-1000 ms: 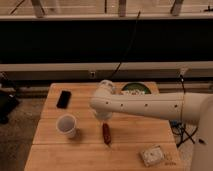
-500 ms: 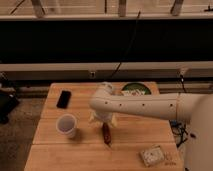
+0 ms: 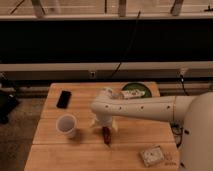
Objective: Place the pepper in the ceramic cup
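The pepper [image 3: 106, 135] is a small dark red-brown chili lying on the wooden table [image 3: 125, 145], near the front middle. The ceramic cup [image 3: 66, 125] is white and stands upright to the left of the pepper, apart from it. My gripper [image 3: 104, 124] hangs down from the white arm [image 3: 145, 107], directly over the pepper's far end. Its fingers are spread, with one on either side just above the pepper. They are not closed on it. The cup's inside shows nothing in it.
A flat black phone [image 3: 63, 98] lies at the table's back left. A green bowl [image 3: 136, 91] with something pale in it sits at the back, behind the arm. A small pale packet [image 3: 152, 155] lies at the front right. My base [image 3: 197, 135] stands at the table's right edge.
The gripper has come down from above the table to just over the pepper. The pepper, cup and phone have not moved.
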Robot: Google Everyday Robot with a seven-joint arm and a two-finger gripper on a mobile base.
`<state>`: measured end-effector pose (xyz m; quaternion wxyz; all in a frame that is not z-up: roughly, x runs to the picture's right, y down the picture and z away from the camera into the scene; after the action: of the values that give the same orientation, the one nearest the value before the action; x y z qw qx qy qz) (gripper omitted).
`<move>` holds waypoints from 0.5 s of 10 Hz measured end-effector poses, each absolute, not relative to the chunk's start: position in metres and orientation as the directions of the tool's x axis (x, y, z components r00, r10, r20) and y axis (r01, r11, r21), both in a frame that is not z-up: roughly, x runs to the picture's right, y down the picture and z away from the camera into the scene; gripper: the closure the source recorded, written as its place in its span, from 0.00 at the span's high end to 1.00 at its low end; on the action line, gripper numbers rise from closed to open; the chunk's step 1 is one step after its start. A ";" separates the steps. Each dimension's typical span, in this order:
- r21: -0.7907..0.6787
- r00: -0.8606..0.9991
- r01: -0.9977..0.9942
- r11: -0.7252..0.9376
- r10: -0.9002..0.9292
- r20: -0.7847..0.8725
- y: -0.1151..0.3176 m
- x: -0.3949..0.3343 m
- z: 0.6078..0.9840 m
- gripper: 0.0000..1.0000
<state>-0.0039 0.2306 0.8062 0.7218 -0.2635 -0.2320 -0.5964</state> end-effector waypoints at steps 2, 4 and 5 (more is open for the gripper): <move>-0.115 0.183 0.983 0.143 -0.731 0.657 0.237 -0.001 0.810 0.78; -0.126 0.186 0.982 0.138 -0.728 0.660 0.239 -0.001 0.811 0.66; -0.134 0.192 0.981 0.137 -0.726 0.661 0.240 0.000 0.812 0.50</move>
<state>0.0004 0.2402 0.8116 0.7188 -0.2812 -0.2272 -0.5938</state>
